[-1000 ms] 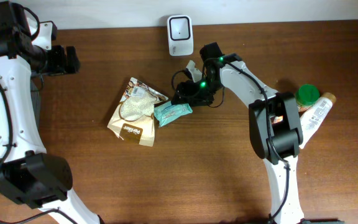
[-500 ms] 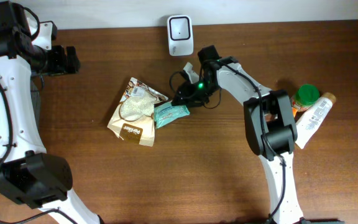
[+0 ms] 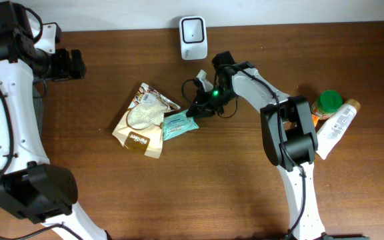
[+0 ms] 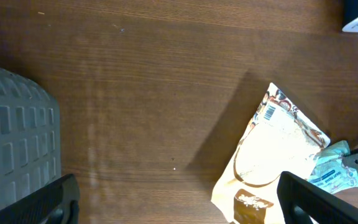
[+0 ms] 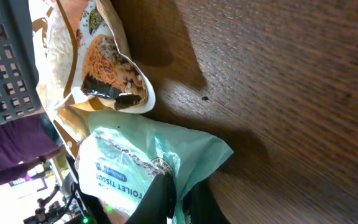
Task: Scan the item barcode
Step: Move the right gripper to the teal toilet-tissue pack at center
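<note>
desk [image 3: 352, 193]: brown wood, carries everything.
tan food pouch [image 3: 141, 121]: biggest item, lying flat mid-desk, not the target as I read it.
scanner [image 3: 193, 37]: white unit standing at the back edge.
left claw [image 3: 69, 65]: parked far left, jaws spread as wide as they go, nothing in them. Out of play.
tissue pack [image 3: 179, 123]: teal, lying on the desk, its left end touching the pouch's right edge. It is in front of the scanner and slightly left, well apart from it.
right claw [image 3: 197, 109]: at the pack's right end, jaws fully closed on the wrapper flap. Wrist view shows teal film running in between the fingers [image 5: 161, 196].

My read: grasp is made, lift and present come next.
- It's a thin-edge pinch, so the pack will likely hang and swing. Lift slowly.
- Clear the pouch first, don't drag it along.
- Visible face shows only "TOILET TISSUE" print, no barcode. It's probably underneath, so roll the wrist to turn that side toward the scanner window.
- Hold the pack flat and steady near the window.
- Risk: the film slips out of the pinch.
</note>
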`<state>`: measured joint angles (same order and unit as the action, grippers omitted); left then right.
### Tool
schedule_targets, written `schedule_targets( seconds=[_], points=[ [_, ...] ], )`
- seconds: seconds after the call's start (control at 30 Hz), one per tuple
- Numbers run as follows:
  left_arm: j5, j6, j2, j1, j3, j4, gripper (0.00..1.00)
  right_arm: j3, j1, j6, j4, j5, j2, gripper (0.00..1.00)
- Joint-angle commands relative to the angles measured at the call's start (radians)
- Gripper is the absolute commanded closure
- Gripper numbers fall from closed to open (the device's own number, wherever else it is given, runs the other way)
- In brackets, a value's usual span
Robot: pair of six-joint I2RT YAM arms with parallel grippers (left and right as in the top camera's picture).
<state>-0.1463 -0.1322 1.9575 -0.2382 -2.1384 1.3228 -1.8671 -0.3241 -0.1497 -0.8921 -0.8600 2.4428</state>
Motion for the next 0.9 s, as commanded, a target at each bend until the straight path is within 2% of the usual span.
schedule_targets(
  seconds=[0.0, 0.13, 0.23, 0.4, 0.43, 0.5, 0.57, 0.67, 0.87],
  points=[
    [-0.01, -0.016, -0.003, -0.009, -0.005, -0.002, 0.01, 0.016, 0.0, 0.012, -0.002, 0.014, 0.008, 0.96],
    [-0.01, -0.016, -0.003, -0.009, -0.005, -0.002, 0.01, 0.016, 0.02, 0.014, -0.004, 0.027, -0.069, 0.96],
    [-0.01, -0.016, -0.003, -0.009, -0.005, -0.002, 0.01, 0.016, 0.024, 0.014, -0.043, 0.116, -0.117, 0.96],
    [-0.01, -0.016, -0.003, -0.009, -0.005, -0.002, 0.01, 0.016, 0.022, 0.014, -0.098, 0.192, -0.121, 0.95],
    [-0.01, -0.016, -0.003, -0.009, -0.005, -0.002, 0.01, 0.016, 0.019, 0.014, -0.096, 0.192, -0.119, 0.91],
    [-0.01, -0.016, -0.003, -0.009, -0.005, -0.002, 0.01, 0.016, 0.009, 0.013, -0.08, 0.192, -0.113, 0.6],
    [-0.01, -0.016, -0.003, -0.009, -0.005, -0.002, 0.01, 0.016, 0.002, 0.013, -0.08, 0.192, -0.106, 0.39],
    [-0.01, -0.016, -0.003, -0.009, -0.005, -0.002, 0.01, 0.016, -0.005, 0.014, -0.081, 0.191, -0.091, 0.32],
    [-0.038, -0.015, -0.003, -0.009, -0.005, -0.024, 0.01, 0.019, -0.01, 0.014, -0.084, 0.148, -0.068, 0.3]
  ],
)
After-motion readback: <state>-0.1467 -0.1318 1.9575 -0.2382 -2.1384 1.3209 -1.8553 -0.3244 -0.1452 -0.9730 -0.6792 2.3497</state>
